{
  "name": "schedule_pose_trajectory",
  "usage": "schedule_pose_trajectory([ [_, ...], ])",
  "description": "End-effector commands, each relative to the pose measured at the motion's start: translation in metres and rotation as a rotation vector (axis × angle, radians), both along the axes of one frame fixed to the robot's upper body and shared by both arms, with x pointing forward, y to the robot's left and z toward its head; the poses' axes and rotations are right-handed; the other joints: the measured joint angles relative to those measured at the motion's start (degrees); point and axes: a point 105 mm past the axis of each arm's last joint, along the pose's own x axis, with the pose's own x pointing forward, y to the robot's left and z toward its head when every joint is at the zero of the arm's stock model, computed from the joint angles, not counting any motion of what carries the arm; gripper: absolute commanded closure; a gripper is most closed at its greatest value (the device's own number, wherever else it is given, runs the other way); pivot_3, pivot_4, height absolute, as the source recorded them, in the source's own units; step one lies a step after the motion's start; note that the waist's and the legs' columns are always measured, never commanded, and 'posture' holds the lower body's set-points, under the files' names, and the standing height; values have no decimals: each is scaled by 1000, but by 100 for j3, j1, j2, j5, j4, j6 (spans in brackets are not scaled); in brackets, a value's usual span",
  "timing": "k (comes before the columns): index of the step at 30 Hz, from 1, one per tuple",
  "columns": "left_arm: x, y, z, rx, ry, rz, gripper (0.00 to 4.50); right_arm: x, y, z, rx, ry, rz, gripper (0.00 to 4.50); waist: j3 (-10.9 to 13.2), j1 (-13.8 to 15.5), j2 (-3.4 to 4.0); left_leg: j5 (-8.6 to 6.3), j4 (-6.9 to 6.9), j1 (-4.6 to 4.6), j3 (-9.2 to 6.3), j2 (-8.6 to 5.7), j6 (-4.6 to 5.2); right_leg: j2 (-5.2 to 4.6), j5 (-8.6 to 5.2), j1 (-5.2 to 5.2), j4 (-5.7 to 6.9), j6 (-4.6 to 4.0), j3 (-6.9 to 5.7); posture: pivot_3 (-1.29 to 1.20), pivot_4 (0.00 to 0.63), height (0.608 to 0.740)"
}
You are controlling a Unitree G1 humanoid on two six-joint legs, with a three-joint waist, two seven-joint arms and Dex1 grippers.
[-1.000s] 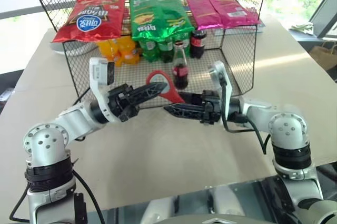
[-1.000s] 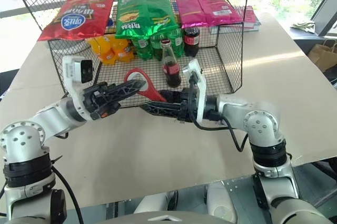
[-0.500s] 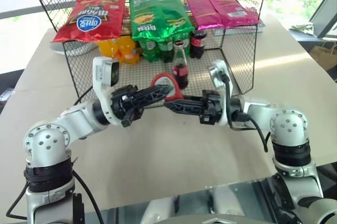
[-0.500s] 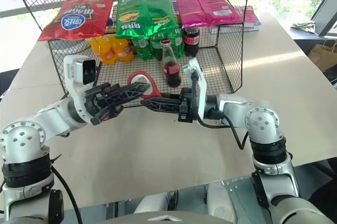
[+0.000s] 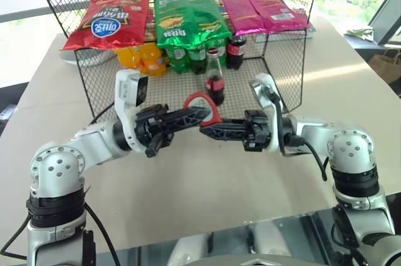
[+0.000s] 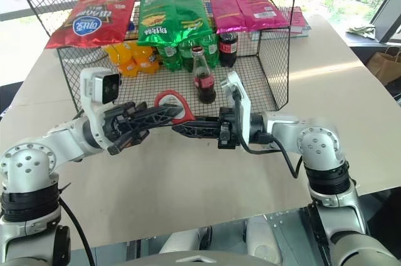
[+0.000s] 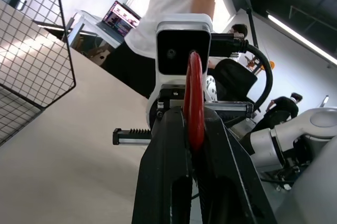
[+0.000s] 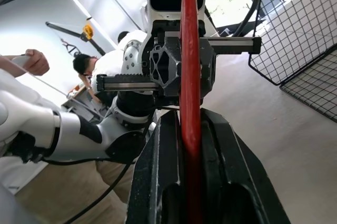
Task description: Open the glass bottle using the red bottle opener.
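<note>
The red bottle opener [image 5: 202, 103] hangs above the table, held between both grippers, with its loop head up. My left gripper [image 5: 204, 114] comes in from the left and is shut on the opener; in the left wrist view the red opener [image 7: 194, 103] sits edge-on between its fingers. My right gripper [image 5: 208, 130] reaches in from the right, just below, and is shut on the opener's handle [image 8: 190, 76]. The glass bottle [image 5: 215, 80], with dark liquid and a red label, stands upright in the wire basket right behind the opener, and nothing touches it.
The wire basket [image 5: 283, 72] lies open toward me on the beige table [image 5: 207, 178]. Red, green and pink snack bags rest on top of it. Orange bottles [image 5: 139, 58], green bottles and a dark red-capped bottle [image 5: 236, 50] stand inside. People show in the background of the wrist views.
My right gripper, open under the opener's handle a second ago, has shut on it. The opener's handle has swung in between the right fingers.
</note>
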Motion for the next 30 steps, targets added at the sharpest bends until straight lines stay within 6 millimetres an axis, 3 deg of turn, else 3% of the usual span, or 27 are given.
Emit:
schedule_pose_trajectory([
  [1, -1, 4, 8, -4, -59, 28, 4500, -10, 1, 8, 17, -54, 45, 2961, 0, 0, 0, 0, -1, 0, 0, 0, 0, 0, 0, 0, 0, 0, 1, 0, 150, 740],
  [2, -1, 3, 8, -5, -60, 29, 4500, -10, 1, 8, 16, -55, 45, 2454, 0, 0, 0, 0, -1, 0, 0, 0, 0, 0, 0, -1, 0, 0, 1, 0, 150, 740],
  [9, -1, 3, 7, -13, -61, 40, 4500, -7, 1, 6, 5, -32, 35, 2454, 0, 5, 0, 0, -1, -1, 0, 0, 0, -1, 0, -1, -1, 0, 1, 0, 150, 740],
  [10, -1, 3, 7, -14, -62, 39, 4500, -6, 2, 6, 5, -27, 32, 2960, 0, 5, 0, 0, -1, -1, 0, 0, 0, -1, 0, -1, -1, 0, 1, 0, 150, 740],
  [11, -1, 2, 7, -14, -63, 38, 4500, -6, 2, 6, 6, -23, 28, 3104, 0, 5, 0, 0, -2, -1, 0, 0, 0, -1, 0, -1, -1, 0, 1, 0, 150, 740],
  [14, -3, 1, 7, -6, -66, 28, 4500, -4, 2, 7, 16, -15, 21, 4447, 1, 5, 1, 0, -2, -1, 0, 0, 0, 0, 0, -1, -1, 0, 1, 0, 150, 740],
  [21, -10, -1, 5, -25, -22, -37, 4500, -5, -1, 6, 9, -21, 17, 4488, 1, 6, 2, 0, -3, -2, 0, 0, 0, 0, 0, -3, -2, 0, 2, 0, 150, 740],
  [22, -14, -1, 6, -46, 13, -73, 3810, -6, -2, 6, 8, -23, 11, 4500, 1, 5, 2, 0, -3, -2, 0, 0, 0, 0, 0, -3, -2, 0, 1, 0, 150, 740],
  [24, -11, -1, 4, -43, 21, -60, 3243, -4, -5, 5, 7, -30, -20, 4500, 1, 5, 2, 0, -4, -3, 0, 0, 0, 0, 0, -4, -2, 0, 2, 0, 150, 740],
  [26, -6, 0, 1, -37, 12, -20, 2093, 1, -10, 2, 1, -43, -78, 4500, 1, 8, 2, 0, -4, -3, 0, 0, 0, 0, 0, -4, -2, 0, 2, 0, 150, 740],
  [30, 4, 5, -9, 12, -12, 67, 369, 12, -30, -14, -55, -57, -242, 4500, 1, 25, 2, 0, -4, -3, 0, 0, 0, 0, 0, -4, -3, 0, 2, 0, 150, 740],
])
